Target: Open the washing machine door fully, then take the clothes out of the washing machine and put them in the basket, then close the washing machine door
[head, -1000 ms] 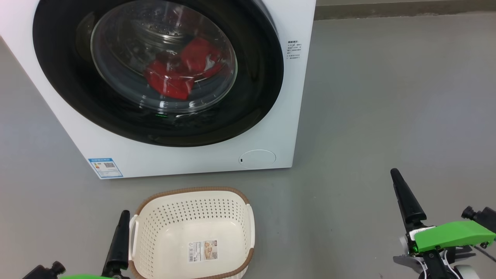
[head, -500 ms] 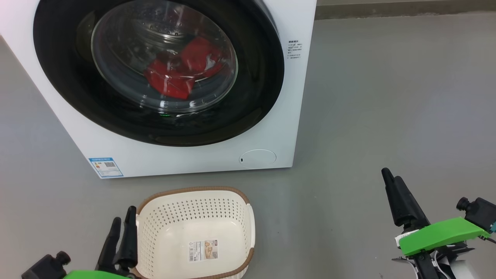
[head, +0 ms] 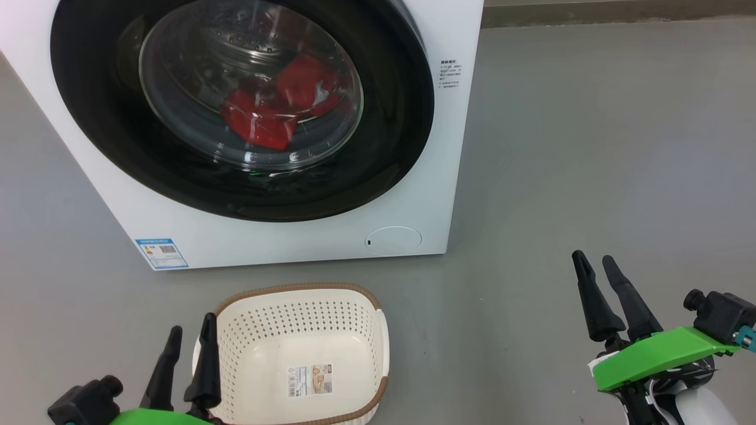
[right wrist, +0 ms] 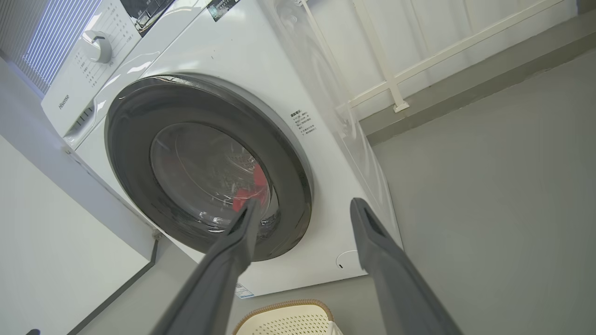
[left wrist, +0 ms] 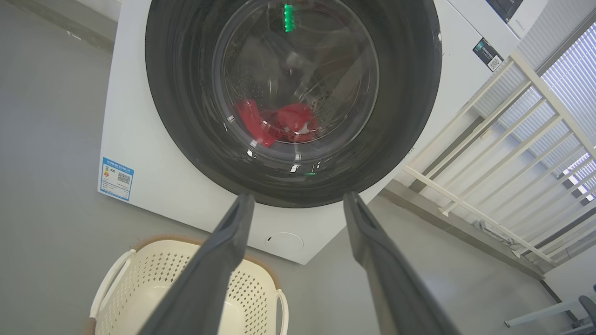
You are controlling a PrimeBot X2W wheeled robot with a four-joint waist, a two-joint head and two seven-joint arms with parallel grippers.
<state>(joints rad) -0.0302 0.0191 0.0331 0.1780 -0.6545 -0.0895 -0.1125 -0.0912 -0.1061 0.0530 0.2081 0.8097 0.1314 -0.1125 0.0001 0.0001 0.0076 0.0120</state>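
One round glossy-black door [head: 100, 130], crumpled red clothes [head: 266, 121], perforated cream basket [head: 295, 316]

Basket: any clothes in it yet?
No, the basket holds just a paper label; the red clothes lie in the washer behind the door.

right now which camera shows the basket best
Head view: the basket shows almost whole, with its open top and inside label. Left wrist view has it partly behind the left gripper; right wrist view catches just a sliver.
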